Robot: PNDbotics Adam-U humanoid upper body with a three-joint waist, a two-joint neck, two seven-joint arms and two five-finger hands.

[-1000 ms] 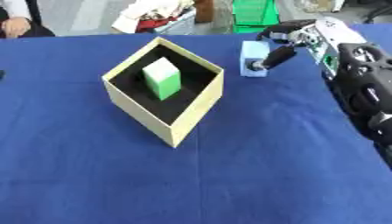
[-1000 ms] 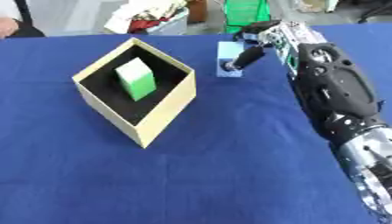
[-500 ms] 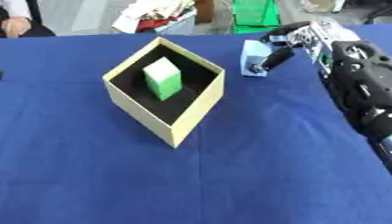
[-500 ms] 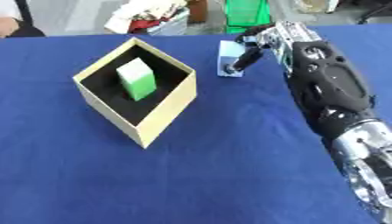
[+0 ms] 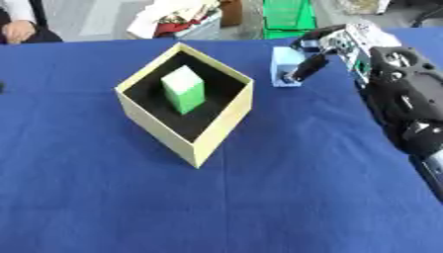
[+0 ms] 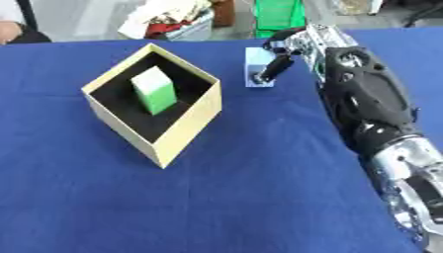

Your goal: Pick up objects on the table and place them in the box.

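A blue table (image 5: 259, 197) carries everything. On it, toward the far left of the middle, stands an open tan box (image 5: 200, 143) with a black lining, turned corner-on. The robot's right arm (image 6: 363, 104) reaches in along the right edge toward the far edge. Inside the box a green-and-white block (image 5: 183, 90) sits flat. Near the far edge, right of the box and apart from it, the right hand (image 5: 325, 47) has its fingers curled around a small light-blue block (image 5: 281, 71), thumb at the front.
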